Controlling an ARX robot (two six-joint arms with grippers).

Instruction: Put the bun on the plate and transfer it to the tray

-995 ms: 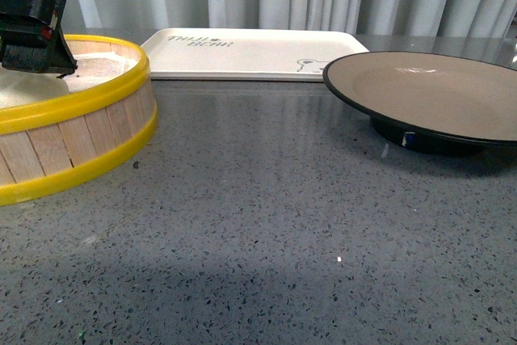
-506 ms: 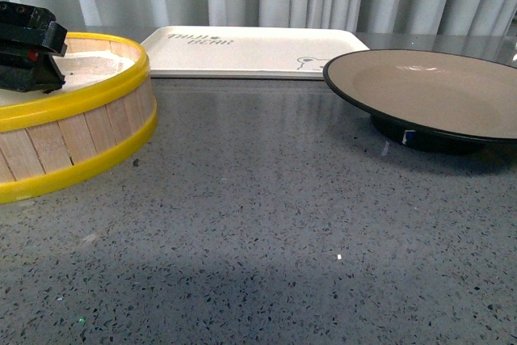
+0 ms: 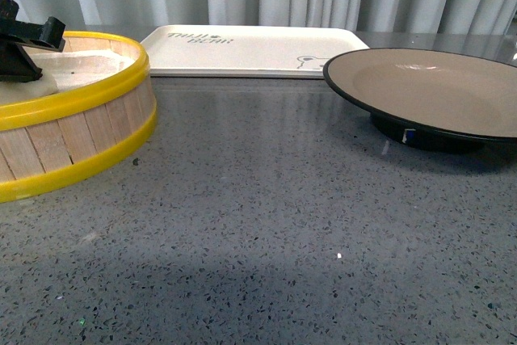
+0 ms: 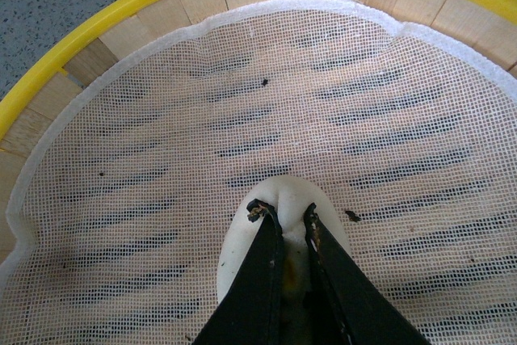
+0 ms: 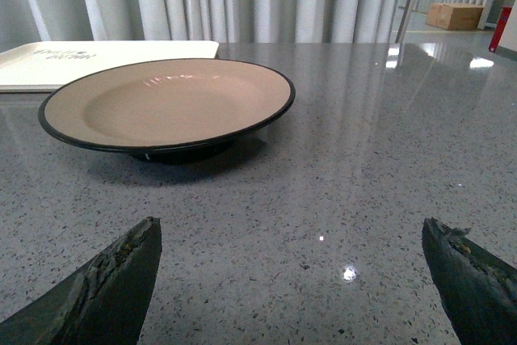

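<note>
Left: steamer basket (image 3: 81,131) with bun (image 4: 279,197) inside; right: plate (image 3: 428,90); behind: tray (image 3: 250,54).

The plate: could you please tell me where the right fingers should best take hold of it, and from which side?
Take the plate by its near rim, coming in level from the right gripper's side. The rim overhangs the black foot, so one finger can likely slip beneath and one rest on top.
</note>
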